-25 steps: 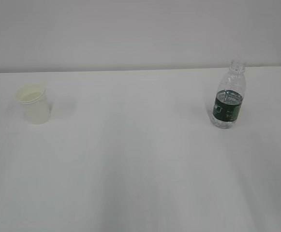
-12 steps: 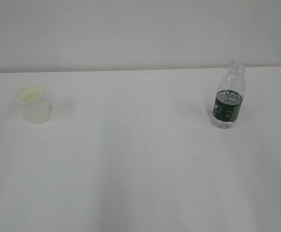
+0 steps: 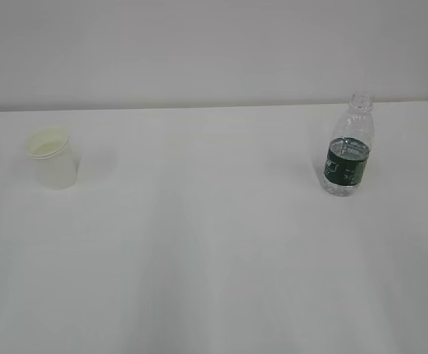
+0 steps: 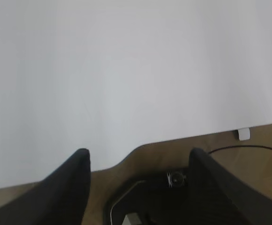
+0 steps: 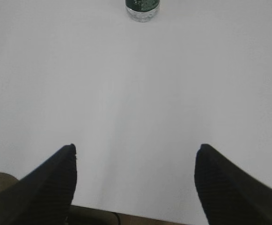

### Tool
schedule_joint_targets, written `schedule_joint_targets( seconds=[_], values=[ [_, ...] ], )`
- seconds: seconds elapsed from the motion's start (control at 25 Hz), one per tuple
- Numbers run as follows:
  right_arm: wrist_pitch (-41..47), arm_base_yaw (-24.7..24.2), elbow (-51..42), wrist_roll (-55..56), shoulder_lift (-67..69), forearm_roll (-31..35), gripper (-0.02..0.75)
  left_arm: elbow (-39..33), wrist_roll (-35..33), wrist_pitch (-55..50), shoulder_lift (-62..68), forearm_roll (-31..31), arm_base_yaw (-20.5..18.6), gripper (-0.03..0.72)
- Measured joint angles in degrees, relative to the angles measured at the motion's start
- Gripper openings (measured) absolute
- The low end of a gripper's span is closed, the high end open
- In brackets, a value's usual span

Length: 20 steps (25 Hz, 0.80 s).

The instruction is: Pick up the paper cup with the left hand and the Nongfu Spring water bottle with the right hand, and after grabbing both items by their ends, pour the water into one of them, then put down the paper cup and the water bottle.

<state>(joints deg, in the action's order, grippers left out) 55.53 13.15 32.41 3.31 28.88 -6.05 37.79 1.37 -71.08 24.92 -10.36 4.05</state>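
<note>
The off-white paper cup [image 3: 51,158] stands upright at the left of the white table [image 3: 214,243]. At the right stands the clear Nongfu Spring water bottle [image 3: 348,146], uncapped, with a dark green label and water up to the label's top. Neither arm shows in the exterior view. In the left wrist view my left gripper [image 4: 138,157] is open over the table's near edge, nothing between its fingers; the cup is out of that view. My right gripper [image 5: 136,152] is open and empty, with the bottle's base [image 5: 142,9] far ahead at the top edge.
Below the table's near edge the left wrist view shows brown floor [image 4: 257,168], a thin black cable [image 4: 248,147], a small white block [image 4: 244,134] and dark robot base parts [image 4: 168,187]. A pale wall [image 3: 214,51] rises behind the table.
Cup and bottle have not moved across the exterior frames. No arm has entered that view.
</note>
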Motion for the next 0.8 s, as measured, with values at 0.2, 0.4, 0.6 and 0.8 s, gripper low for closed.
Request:
schedule_joint_targets(
  seconds=[0.2, 0.4, 0.6, 0.8],
  values=[
    [-0.68, 0.00, -1.81, 0.00, -2.60, 0.09, 0.589, -0.08, 0.00, 2.97, -6.88, 0.00, 0.00, 0.463],
    [-2.46, 0.00, -4.67, 0.00, -7.00, 0.22, 0.589, -0.08, 0.00, 4.34, -11.97, 0.67, 0.00, 0.461],
    [-3.16, 0.00, -4.81, 0.00, -10.89, 0.35, 0.588, -1.63, 0.00, 4.58, -14.67, 0.89, 0.00, 0.456],
    [-3.16, 0.00, -4.81, 0.00, -13.61, 0.35, 0.588, -5.11, 0.00, 5.09, -16.09, 0.79, 0.00, 0.400]
  ],
)
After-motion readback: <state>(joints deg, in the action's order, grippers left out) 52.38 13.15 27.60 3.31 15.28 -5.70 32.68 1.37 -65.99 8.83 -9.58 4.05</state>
